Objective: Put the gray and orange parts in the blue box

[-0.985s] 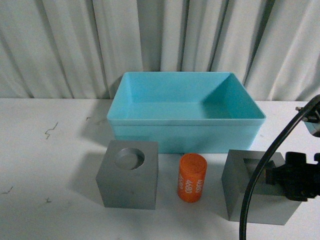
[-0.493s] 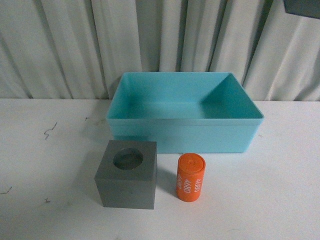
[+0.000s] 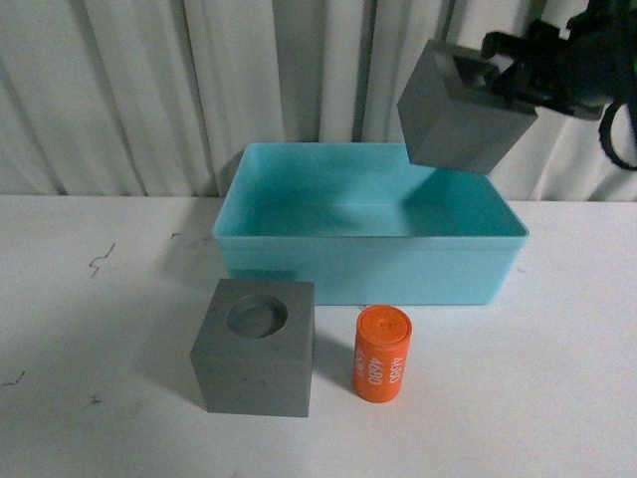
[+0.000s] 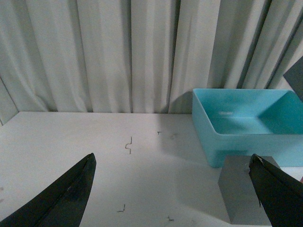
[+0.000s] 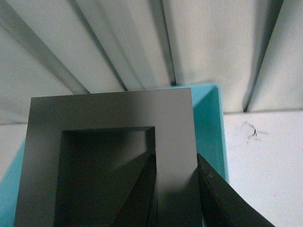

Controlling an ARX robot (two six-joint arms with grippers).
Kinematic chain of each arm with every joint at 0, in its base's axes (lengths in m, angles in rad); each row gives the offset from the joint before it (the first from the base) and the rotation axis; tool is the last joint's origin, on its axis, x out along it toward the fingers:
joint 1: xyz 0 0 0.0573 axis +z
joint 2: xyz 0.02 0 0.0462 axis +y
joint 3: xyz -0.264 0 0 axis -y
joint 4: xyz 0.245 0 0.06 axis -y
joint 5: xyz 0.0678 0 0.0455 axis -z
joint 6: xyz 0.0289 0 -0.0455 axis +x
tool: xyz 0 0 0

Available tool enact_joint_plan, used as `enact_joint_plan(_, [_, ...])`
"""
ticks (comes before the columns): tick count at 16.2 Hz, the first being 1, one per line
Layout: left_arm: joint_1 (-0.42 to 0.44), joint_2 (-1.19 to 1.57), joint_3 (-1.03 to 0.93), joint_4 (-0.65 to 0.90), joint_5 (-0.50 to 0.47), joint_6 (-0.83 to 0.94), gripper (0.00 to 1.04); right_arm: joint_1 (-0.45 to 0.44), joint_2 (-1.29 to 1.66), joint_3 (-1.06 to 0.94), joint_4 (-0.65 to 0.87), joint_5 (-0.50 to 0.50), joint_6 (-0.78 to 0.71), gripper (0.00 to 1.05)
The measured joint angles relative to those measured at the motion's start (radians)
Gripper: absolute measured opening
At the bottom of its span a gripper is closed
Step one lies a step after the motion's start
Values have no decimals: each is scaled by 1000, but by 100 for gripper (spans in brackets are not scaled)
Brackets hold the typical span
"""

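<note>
My right gripper [image 3: 495,78] is shut on one wall of the gray cube with the rectangular recess [image 3: 456,119] and holds it tilted in the air above the far right part of the blue box [image 3: 368,271]. In the right wrist view the cube [image 5: 109,111] fills the lower left and middle of the frame, with the gripper [image 5: 175,157] pinching its wall and the box [image 5: 208,123] below. The gray cube with the round recess [image 3: 254,363] and the orange cylinder [image 3: 381,354] stand on the table before the box. My left gripper [image 4: 171,158] is open and empty, well above the table left of the box [image 4: 236,137] and the round-recess cube [image 4: 241,189].
A white table [image 3: 100,329] with small dark marks carries everything. A pale pleated curtain [image 3: 149,90] hangs close behind the box. The box is empty inside.
My right gripper has lifted the rectangular-recess cube from the table's front right, up out of view, then brought it over the box's far right part.
</note>
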Motion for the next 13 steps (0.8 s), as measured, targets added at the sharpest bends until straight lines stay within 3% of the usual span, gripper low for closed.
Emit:
enact_joint_plan(4, [0, 0, 0, 0, 0, 0, 98, 16, 106, 6, -40, 77, 46, 19])
enact_joint_plan(13, [0, 0, 0, 0, 0, 0, 98, 13, 123, 12, -62, 108, 85, 19])
